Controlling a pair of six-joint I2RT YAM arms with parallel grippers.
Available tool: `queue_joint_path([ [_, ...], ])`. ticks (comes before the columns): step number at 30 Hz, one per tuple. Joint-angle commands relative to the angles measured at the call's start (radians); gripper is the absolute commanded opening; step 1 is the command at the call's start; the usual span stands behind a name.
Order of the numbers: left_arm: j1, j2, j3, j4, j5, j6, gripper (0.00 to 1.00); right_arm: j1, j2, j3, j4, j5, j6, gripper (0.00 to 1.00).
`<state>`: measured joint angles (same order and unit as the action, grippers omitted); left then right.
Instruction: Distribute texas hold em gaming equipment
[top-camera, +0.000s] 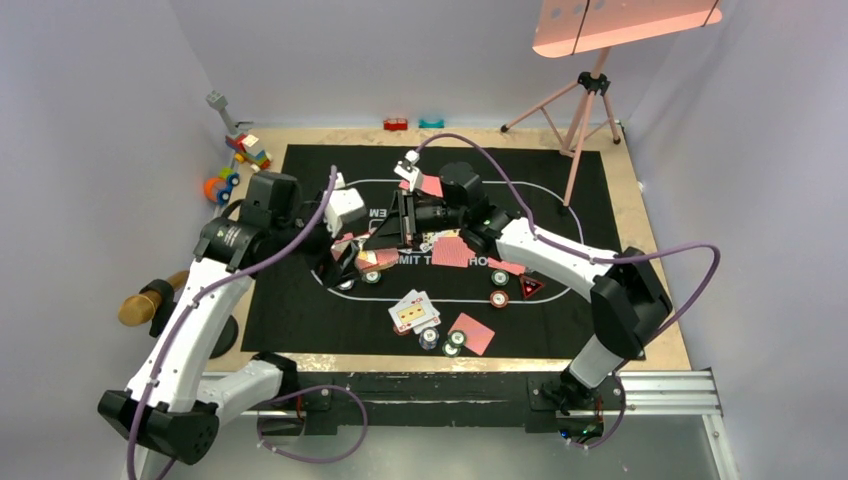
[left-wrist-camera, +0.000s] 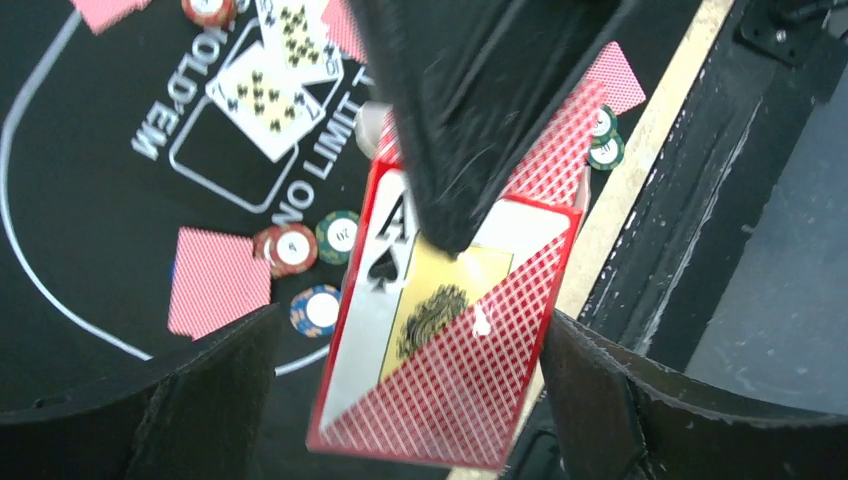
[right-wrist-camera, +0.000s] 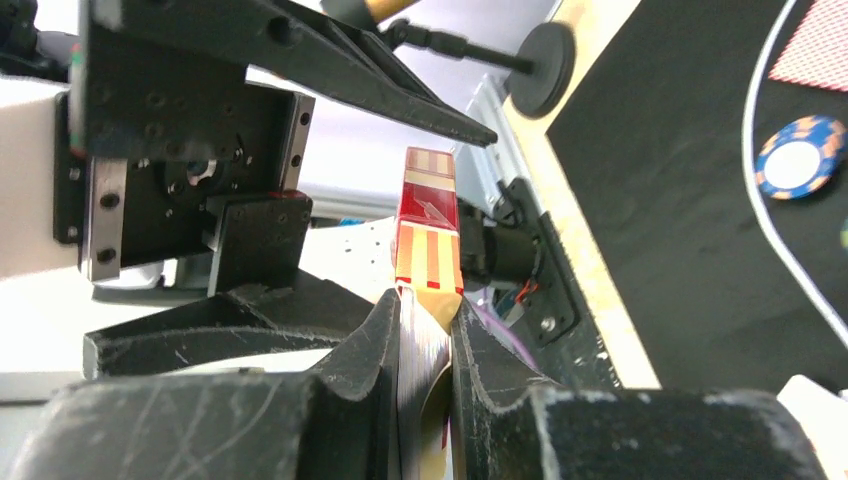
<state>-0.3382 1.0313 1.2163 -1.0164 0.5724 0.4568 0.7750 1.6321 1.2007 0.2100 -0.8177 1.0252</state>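
Note:
My right gripper (top-camera: 400, 222) is shut on a red card box (left-wrist-camera: 440, 330) with an ace of spades on its face. White card edges show between its fingers (right-wrist-camera: 425, 310). My left gripper (left-wrist-camera: 410, 395) is open, its jaws standing on either side of the box, which hangs above the mat. Face-up cards (top-camera: 413, 312), a red-backed card (top-camera: 472, 333) and some chips (top-camera: 442, 341) lie near the front. A triangle marker (top-camera: 529, 287) and chips (top-camera: 499, 288) lie on the right. In the left wrist view, red, green and blue chips (left-wrist-camera: 318, 310) sit beside a red-backed card (left-wrist-camera: 215, 280).
The black mat (top-camera: 600, 200) covers the table. Toy blocks (top-camera: 245, 150) and an orange and blue toy (top-camera: 220, 185) stand at the back left. A pink tripod (top-camera: 585, 110) stands at the back right. A gold object (top-camera: 150, 300) lies left of the mat.

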Motion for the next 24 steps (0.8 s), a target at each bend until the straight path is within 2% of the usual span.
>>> queue_joint_path([
  [1, 0.123, 0.047, 0.077, 0.035, -0.049, -0.112, 1.0, -0.006, 0.016, 0.01, -0.114, -0.05, -0.132, 0.0],
  [11, 0.281, 0.122, 0.121, -0.017, -0.131, -0.24, 1.0, 0.024, 0.307, 0.159, -0.442, 0.053, -0.453, 0.0],
  [14, 0.319, 0.102, 0.108, 0.011, -0.184, -0.285, 1.0, 0.061, 0.359, 0.179, -0.432, 0.072, -0.49, 0.0],
  [24, 0.32, 0.037, 0.013, 0.08, -0.244, -0.354, 1.0, 0.139, 0.453, 0.258, -0.451, 0.172, -0.55, 0.0],
])
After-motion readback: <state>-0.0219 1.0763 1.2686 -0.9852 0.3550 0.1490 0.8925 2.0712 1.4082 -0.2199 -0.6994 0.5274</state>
